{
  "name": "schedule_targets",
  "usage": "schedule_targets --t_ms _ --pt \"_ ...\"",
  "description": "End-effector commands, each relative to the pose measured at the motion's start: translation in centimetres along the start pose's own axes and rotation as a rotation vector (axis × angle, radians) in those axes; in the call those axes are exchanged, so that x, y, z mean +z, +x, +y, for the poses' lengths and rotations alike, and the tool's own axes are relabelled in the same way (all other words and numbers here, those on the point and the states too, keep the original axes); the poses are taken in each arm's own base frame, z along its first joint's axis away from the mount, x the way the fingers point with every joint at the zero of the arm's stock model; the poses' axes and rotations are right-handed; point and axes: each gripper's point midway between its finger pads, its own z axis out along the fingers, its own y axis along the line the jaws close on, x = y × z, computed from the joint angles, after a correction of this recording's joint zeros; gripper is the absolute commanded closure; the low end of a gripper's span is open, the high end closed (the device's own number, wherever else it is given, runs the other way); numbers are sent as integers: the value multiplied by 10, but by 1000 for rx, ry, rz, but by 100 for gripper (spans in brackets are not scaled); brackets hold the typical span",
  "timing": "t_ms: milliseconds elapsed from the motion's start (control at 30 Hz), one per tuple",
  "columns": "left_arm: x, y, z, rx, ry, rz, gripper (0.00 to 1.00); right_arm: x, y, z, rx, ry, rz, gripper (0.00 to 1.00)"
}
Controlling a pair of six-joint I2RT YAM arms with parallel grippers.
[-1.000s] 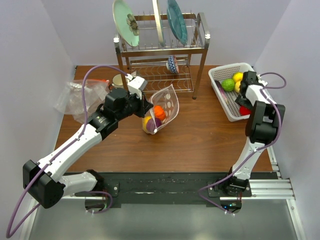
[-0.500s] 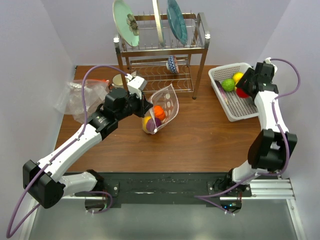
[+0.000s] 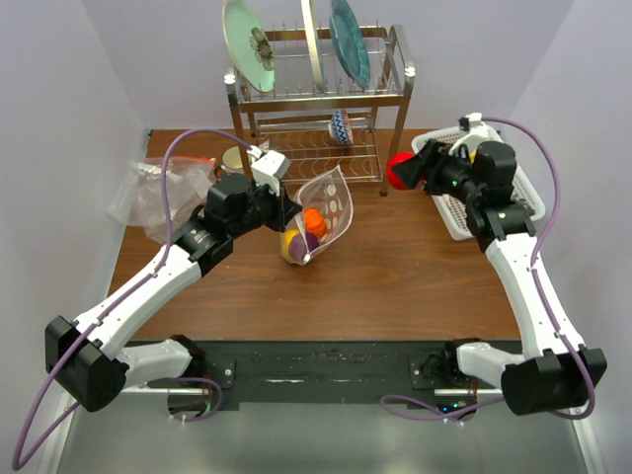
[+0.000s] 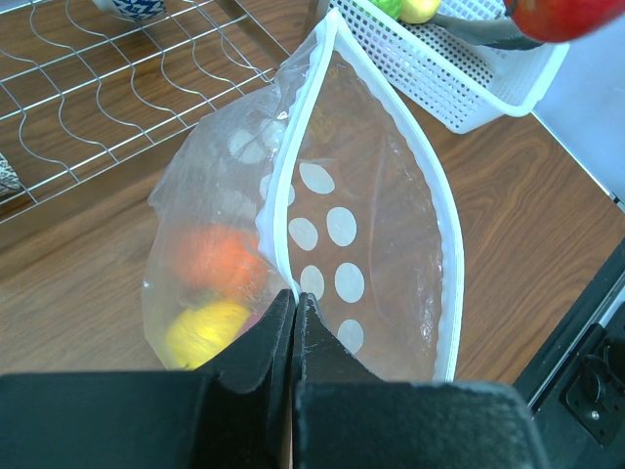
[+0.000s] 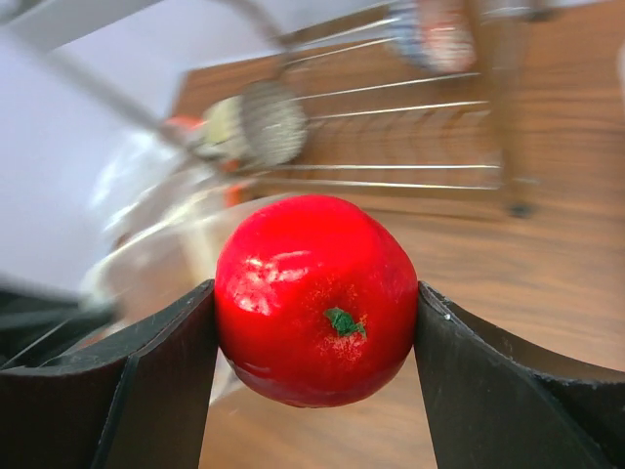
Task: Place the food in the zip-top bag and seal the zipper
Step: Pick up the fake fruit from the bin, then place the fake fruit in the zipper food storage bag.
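Note:
The dotted zip-top bag [image 3: 333, 202] hangs open-mouthed at the table's middle, with my left gripper [image 3: 289, 210] shut on the zipper [image 4: 283, 210] at the middle of the mouth's left edge. Inside lie an orange fruit [image 3: 314, 219], a yellow one [image 3: 291, 246] and a purple one [image 3: 308, 240]. In the left wrist view my left gripper [image 4: 294, 299] pinches the white mouth edge, jaws pressed together. My right gripper [image 3: 407, 170] is shut on a red round fruit [image 5: 314, 298] and holds it in the air between the white basket [image 3: 456, 219] and the bag, right of the bag's mouth.
A metal dish rack [image 3: 393, 94] with plates and a bowl [image 3: 339, 126] stands behind the bag. Crumpled plain clear plastic [image 3: 158, 193] lies at the left. The white basket [image 4: 459, 83] at the right edge holds a green and a yellow fruit.
My right gripper has risen out of the basket with the red fruit and swung left toward the bag. The left arm and the bag have not moved.

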Motion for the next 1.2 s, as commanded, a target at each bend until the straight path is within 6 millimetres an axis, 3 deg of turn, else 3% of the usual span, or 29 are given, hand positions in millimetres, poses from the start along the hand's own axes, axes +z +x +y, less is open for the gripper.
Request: schedule_targets --t_ms 0,200,400,600,900,1000,1033,1100,1167 --pt "0 -13 0 9 2 -50 100 -7 7 70 -20 -264 4 51" --pt "-1 -14 0 11 3 -52 100 -9 26 132 -57 -486 66 51" --pt "-3 -17 1 15 -5 -60 100 5 51 161 -103 -538 124 52" --pt "-5 -18 1 18 -10 -66 100 25 77 167 -131 -529 181 52" --pt "-7 -20 1 19 -9 -71 100 46 81 162 -168 -457 188 50" --pt "-6 -19 1 19 -8 -70 100 51 80 159 -178 -425 189 34" --pt "-6 -20 1 19 -7 -71 100 51 79 159 -184 -421 187 13" --pt "-7 -20 0 19 -7 -71 100 50 77 161 -192 -420 178 4" --pt "-7 -20 1 19 -9 -71 100 47 72 162 -198 -420 165 3"
